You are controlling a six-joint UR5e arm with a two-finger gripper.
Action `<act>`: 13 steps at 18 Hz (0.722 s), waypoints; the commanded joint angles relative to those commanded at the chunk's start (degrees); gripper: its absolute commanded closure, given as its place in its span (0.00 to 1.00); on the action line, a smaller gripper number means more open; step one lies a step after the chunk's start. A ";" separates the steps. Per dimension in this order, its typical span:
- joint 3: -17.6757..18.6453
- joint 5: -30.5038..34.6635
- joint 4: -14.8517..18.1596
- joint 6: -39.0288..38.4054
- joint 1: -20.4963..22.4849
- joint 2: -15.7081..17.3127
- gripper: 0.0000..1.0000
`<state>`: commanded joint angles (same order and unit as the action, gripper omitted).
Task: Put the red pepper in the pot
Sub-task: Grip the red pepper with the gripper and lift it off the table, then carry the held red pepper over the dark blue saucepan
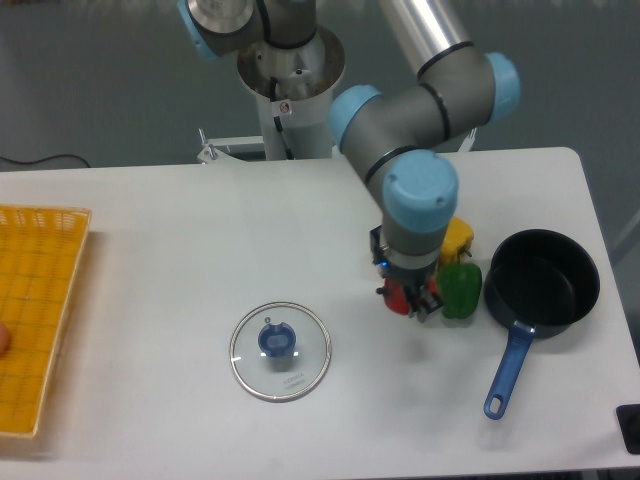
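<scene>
Fingers of the black two-finger gripper (410,297) point straight down at the white table (180,220) and line up with the small glossy red pepper (399,298); whether they actually grip it cannot be told. Above them the grey arm with blue joint caps (418,190) bends steeply over. A green pepper (461,289) and a yellow pepper (457,241) stand just beside, near the round dark saucepan with a long blue handle (541,280). A round glass lid with a blue knob (279,350) lies well apart.

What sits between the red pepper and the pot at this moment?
The green pepper stands between the red pepper, which is below the claw, and the pot, as the fixed camera shows.
</scene>
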<state>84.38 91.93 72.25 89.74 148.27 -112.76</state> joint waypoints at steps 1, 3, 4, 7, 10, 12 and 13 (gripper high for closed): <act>0.00 0.00 0.00 0.09 0.52 0.17 0.63; -0.09 -0.09 -0.18 0.87 1.75 0.18 0.63; -0.09 0.00 -0.18 2.10 2.63 0.18 0.63; 0.00 0.44 -0.35 4.74 5.36 -0.09 0.63; 0.09 0.18 -0.44 7.90 9.05 0.09 0.64; 0.09 -0.09 -0.70 8.79 10.72 0.18 0.63; 0.17 -0.17 -0.88 8.79 11.42 0.00 0.63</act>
<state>84.55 91.76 71.37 98.53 159.69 -112.76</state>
